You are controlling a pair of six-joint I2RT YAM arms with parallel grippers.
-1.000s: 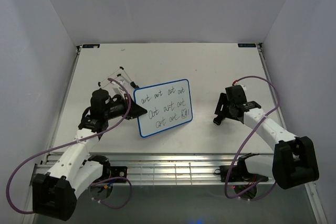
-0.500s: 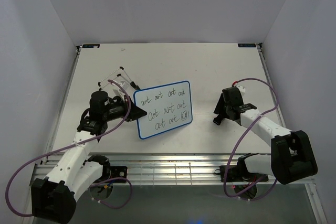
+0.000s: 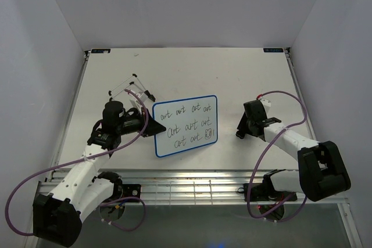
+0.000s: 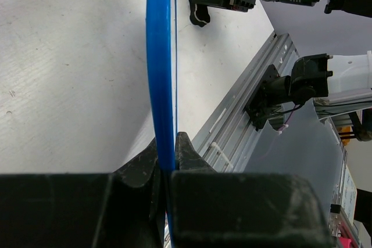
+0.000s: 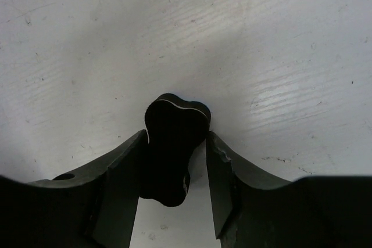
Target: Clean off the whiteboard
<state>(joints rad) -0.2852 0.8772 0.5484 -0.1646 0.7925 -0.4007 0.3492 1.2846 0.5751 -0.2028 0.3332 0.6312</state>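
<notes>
The whiteboard [image 3: 185,126] is held by its left rim between the closed fingers of the left gripper [image 3: 152,126]. In the left wrist view the blue rim [image 4: 160,74] is seen edge-on, pinched at the fingertips. The written face is turned up toward the overhead camera. This hold is judged to steady the board and present the three lines of black script for wiping. Whether the board's near edge rests on the tabletop [image 3: 232,74] cannot be told.

To the right of the whiteboard, well apart from it, the right gripper [image 3: 239,132] is lowered over a small black eraser [image 5: 173,143]. The fingers are set close on either side of the block. One finger appears to touch it and a sliver of light shows at the other, so a firm grip cannot be confirmed. The eraser is judged to be taken up before any stroke is made, and no writing is yet wiped.

A wire stand [image 3: 131,85] lies beyond the whiteboard's far left corner, out of the wiping path. Bare tabletop is left between the whiteboard's right edge and the eraser, so an approach from that side is unobstructed. The board's left edge is occupied by the left gripper, so strokes are best ended short of it.
</notes>
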